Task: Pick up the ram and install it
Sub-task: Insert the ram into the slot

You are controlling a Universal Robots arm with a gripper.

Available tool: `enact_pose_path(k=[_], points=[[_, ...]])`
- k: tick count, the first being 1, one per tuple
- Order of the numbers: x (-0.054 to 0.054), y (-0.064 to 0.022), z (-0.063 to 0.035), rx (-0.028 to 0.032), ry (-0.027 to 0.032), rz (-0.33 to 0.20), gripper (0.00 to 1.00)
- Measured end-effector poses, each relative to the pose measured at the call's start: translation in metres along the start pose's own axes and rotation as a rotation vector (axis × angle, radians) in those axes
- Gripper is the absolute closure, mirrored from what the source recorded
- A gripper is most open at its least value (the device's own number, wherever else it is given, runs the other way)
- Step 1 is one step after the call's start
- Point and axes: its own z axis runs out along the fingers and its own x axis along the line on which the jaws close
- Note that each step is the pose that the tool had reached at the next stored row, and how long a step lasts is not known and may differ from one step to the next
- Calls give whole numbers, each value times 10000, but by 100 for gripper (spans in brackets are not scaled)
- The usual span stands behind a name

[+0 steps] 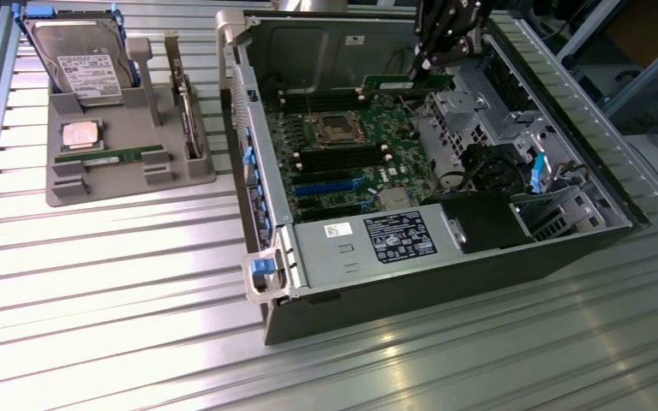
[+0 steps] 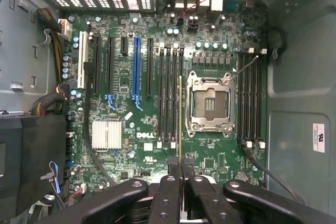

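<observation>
My gripper hangs over the far side of the open computer case, shut on the ram, a long thin green stick held level above the motherboard. In the wrist view the ram appears edge-on as a thin line between my dark fingers. It runs above the black memory slots, right beside the empty CPU socket. My gripper clamps the stick at its upper edge. A second ram stick lies on the grey tray.
At the exterior view's left, the grey tray also holds a hard drive, a square silver CPU chip and an upright expansion card. Inside the case are a power supply, drive cages and cables. Ribbed metal table all around.
</observation>
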Motion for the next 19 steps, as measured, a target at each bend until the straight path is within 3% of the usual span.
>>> enact_pose_path(k=[19], points=[[10, -11, 127, 0, 0, 0, 88]])
